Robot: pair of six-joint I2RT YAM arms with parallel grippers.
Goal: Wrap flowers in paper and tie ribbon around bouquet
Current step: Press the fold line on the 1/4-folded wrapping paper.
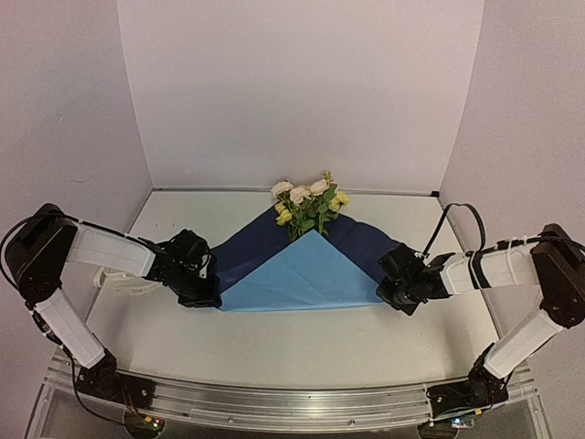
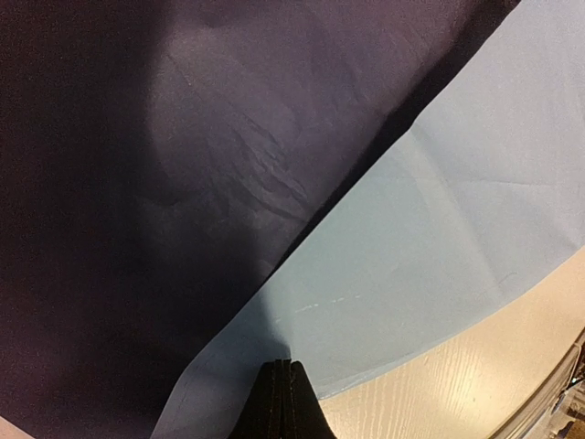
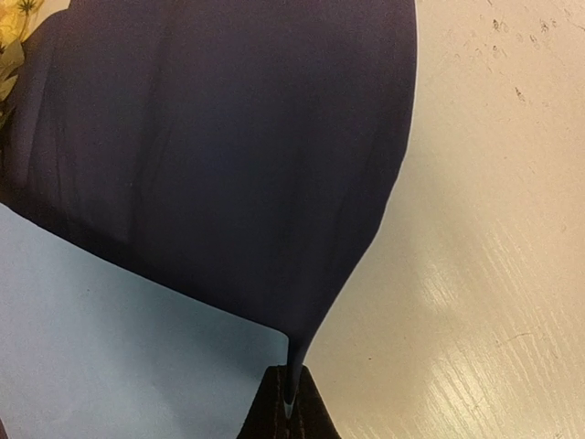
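The paper (image 1: 294, 271) lies folded on the table, with a light blue triangle pointing up the middle and dark navy flaps on both sides. The flowers (image 1: 309, 203) stick out above the fold's tip; a yellow bloom (image 3: 11, 27) shows at the right wrist view's corner. My left gripper (image 1: 208, 291) is at the paper's left corner, shut on the light blue edge (image 2: 283, 366). My right gripper (image 1: 391, 294) is at the right corner, shut on a pinched navy fold (image 3: 291, 389). A cream-white strip, probably the ribbon (image 1: 128, 282), lies partly hidden under the left arm.
The pale wooden table (image 1: 320, 352) runs out in front of the paper to a metal rail (image 1: 274, 398) at the near edge. White walls close in the back and both sides. Bare tabletop (image 3: 494, 183) shows to the right of the paper.
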